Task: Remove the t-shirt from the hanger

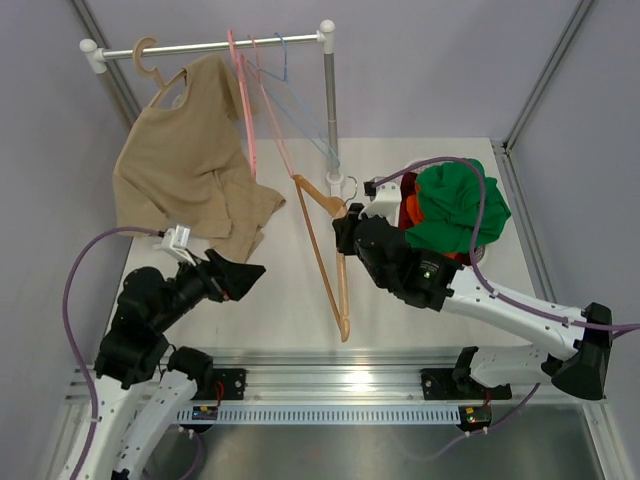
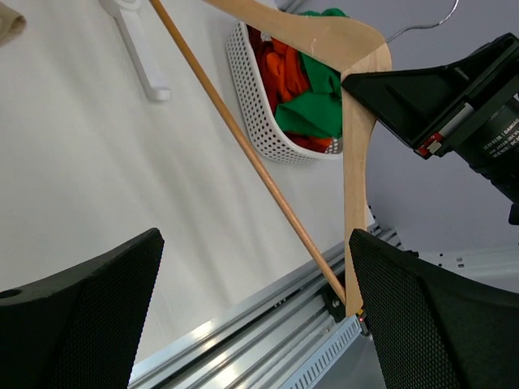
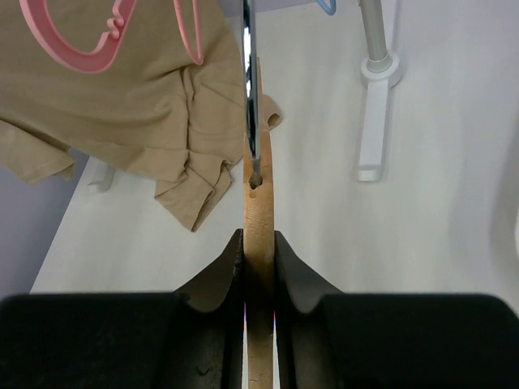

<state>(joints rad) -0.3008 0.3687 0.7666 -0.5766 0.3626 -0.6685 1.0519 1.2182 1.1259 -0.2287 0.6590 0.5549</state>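
Observation:
The bare wooden hanger (image 1: pixel 340 290) is held over the middle of the table, tilted, with nothing on it. My right gripper (image 1: pixel 346 226) is shut on it near the apex, just below the wire hook (image 3: pixel 248 81); the right wrist view shows both jaws pressed on the wood (image 3: pixel 259 212). The green t-shirt (image 1: pixel 462 205) lies crumpled in the white basket (image 1: pixel 479 254) at the right, off the hanger. My left gripper (image 1: pixel 243 276) is open and empty, left of the hanger. Its wrist view shows the hanger (image 2: pixel 353 162) and the t-shirt (image 2: pixel 318 109) in the basket (image 2: pixel 253 109).
A beige top (image 1: pixel 185 165) hangs from a tan-hooked hanger on the white rack rail (image 1: pixel 220 45), its hem resting on the table. Thin pink hangers (image 1: pixel 245 95) hang beside it. The rack pole (image 1: pixel 329 100) stands mid-table. Orange cloth (image 1: pixel 409 213) lies in the basket.

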